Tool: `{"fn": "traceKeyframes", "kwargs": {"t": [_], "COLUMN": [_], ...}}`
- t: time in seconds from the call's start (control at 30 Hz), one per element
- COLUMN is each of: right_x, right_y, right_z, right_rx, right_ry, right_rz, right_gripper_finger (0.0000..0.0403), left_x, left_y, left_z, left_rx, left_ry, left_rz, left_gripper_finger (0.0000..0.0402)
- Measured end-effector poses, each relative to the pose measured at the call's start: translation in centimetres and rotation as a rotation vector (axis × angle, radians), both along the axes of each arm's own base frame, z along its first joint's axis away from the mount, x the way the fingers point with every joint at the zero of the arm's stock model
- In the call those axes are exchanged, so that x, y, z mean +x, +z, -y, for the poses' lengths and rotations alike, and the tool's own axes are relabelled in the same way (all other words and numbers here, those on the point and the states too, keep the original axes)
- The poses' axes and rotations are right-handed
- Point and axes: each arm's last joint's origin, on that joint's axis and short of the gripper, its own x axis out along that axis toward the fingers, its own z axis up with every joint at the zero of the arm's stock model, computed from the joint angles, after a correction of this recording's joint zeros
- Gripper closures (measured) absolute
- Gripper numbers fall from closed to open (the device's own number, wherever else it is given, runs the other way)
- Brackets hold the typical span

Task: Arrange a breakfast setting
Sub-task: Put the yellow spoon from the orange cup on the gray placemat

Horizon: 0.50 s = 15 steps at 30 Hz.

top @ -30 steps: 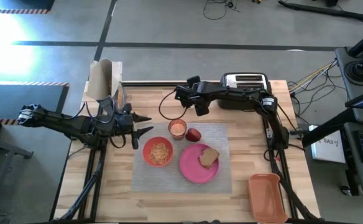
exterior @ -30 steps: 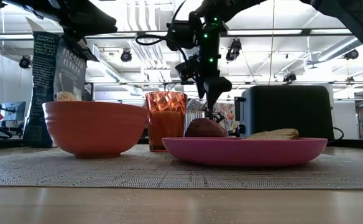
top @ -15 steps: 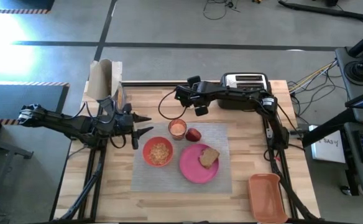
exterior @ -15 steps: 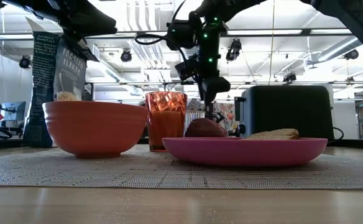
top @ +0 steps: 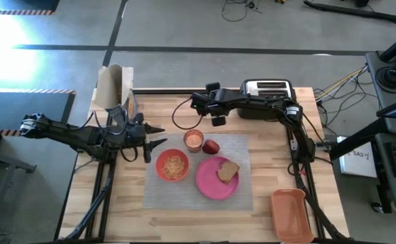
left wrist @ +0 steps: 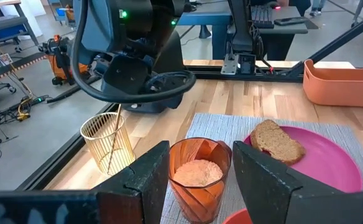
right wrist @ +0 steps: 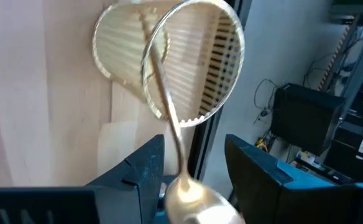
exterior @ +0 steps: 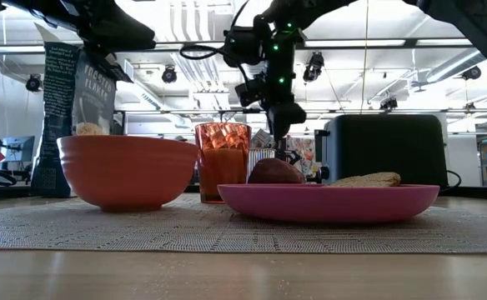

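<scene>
Grey placemat point(top: 198, 176): lies mid-tabletop point(top: 266, 217); carries bowl, plate, glass and fruit
Orange-red bowl point(top: 173, 166): on the mat's left part, holding cereal; just beside the plate
Pink plate point(top: 217, 177): right of the bowl; brown toast slice point(top: 227, 171) lies on it
Glass point(top: 194, 140): at the mat's far edge, orange-pink drink inside; red fruit point(top: 211, 146) just beside it
Spoon point(right wrist: 169, 124): bowl end between the right fingers, not yet gripped, handle reaching down into a gold wire cup point(left wrist: 110, 143)
Right end effector point(top: 218, 120): above the tabletop beyond the glass; fingers closing around the spoon, still part open
Left end effector point(top: 156, 135): fingers spread apart; hovers left of the glass, holding nothing
Toaster point(top: 268, 89): at the far edge
</scene>
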Motion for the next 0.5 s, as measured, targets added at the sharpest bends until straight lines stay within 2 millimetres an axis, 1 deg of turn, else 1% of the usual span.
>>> {"fn": "traceKeyframes", "kwargs": {"t": [0.13,0.5], "right_x": [-0.28,-0.39], "right_y": [-0.08,-0.13], "right_z": [-0.11,0.12], "right_rx": [0.026,0.053], "right_ry": [0.005,0.008], "right_rz": [-0.028,-0.025], "right_gripper_finger": [0.0243,0.0243], "left_x": [0.0,-0.31], "left_y": [0.0,-0.02], "left_z": [0.01,-0.05], "left_rx": [0.0,0.009], "left_ry": [0.0,-0.002], "left_rz": [0.0,-0.014], "left_gripper_finger": [0.0241,0.0242]}}
